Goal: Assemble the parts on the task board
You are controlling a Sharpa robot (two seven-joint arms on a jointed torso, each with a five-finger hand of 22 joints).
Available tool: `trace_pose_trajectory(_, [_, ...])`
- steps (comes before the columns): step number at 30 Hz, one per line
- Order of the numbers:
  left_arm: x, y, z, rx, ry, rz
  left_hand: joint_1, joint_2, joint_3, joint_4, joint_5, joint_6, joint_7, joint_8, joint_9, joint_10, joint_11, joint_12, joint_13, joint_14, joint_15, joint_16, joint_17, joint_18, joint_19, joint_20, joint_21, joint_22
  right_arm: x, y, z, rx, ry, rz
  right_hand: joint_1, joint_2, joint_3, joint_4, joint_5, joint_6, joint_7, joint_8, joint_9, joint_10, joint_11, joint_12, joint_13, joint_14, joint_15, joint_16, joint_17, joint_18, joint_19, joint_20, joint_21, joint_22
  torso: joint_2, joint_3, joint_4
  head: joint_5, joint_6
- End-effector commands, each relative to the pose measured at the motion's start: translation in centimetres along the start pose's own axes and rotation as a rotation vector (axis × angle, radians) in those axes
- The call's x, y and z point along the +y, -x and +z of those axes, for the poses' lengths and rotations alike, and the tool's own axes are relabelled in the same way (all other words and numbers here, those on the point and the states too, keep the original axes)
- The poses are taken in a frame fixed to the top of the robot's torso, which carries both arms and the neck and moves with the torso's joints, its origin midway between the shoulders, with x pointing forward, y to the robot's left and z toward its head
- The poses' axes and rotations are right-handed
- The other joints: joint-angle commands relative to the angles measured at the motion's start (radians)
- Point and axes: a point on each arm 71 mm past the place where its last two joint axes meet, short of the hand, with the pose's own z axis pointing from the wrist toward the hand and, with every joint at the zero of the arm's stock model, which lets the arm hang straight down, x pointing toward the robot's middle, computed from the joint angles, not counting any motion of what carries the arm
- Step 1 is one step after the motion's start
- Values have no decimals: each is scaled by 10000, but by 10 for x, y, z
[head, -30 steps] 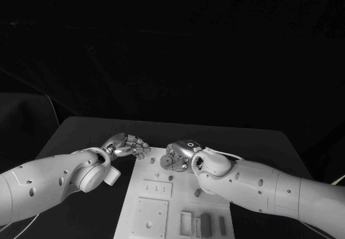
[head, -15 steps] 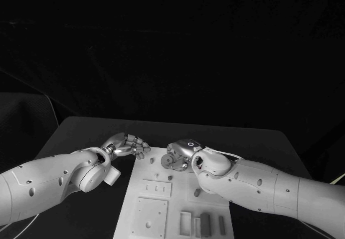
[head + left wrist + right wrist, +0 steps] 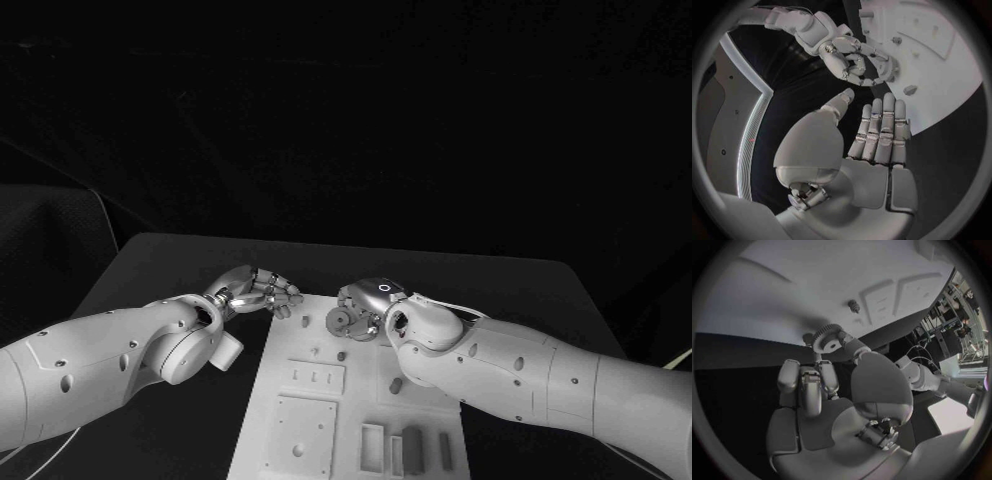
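Since a second ago almost nothing has moved; the right hand has edged a little toward the far end of the task board, and the left hand stays where it was, by the board's far left corner.

Taking the board as landmark and going from large to small: the worktop carries it at the middle; the two arms reach in from either side and meet over its far end; the left hand hangs just off the board's edge, fingers straight, side by side and holding nothing; the right hand's fingers are pinched on a toothed gear, which sits at the board's far end, low over it or touching, I cannot tell which.

As I judge it, the task is at an early or middle stage; the gear is not yet let go, so its seating is unfinished; some slots at the board's near end hold parts, while other recesses look bare; a small stud stands on the board just on the near side of the gear.

Nothing lies between the gear and the board; the left hand is close beside it and could crowd the right hand's work.
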Motion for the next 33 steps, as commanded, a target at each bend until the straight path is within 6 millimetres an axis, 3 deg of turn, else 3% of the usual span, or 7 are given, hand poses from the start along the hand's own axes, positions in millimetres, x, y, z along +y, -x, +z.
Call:
trace_pose_trajectory(1, [-2,-1,1,2,-113,-7,8,70,-39,27,52,53,46,-52,-14,62,14,-69,9,48,1,-60,18,141,73,-5,-59,-9,4,-1,1,57,84,-138,48,74,-2,67,31,567,410,33,153,69,-6,11,-9,1854,-2,1188,2637,126,29,-67,1314,17,3,6,5,12,0])
trace_pose_trajectory(33, [-3,-3,2,64,-120,-14,7,61,-49,28,50,53,57,-61,-18,64,17,-81,8,50,1,-67,23,141,75,-5,-62,-10,3,-4,6,261,-33,-219,58,75,3,62,35,575,399,27,152,48,-9,-22,-61,1828,-4,1171,2591,126,36,-68,1312,19,4,0,-3,86,-17])
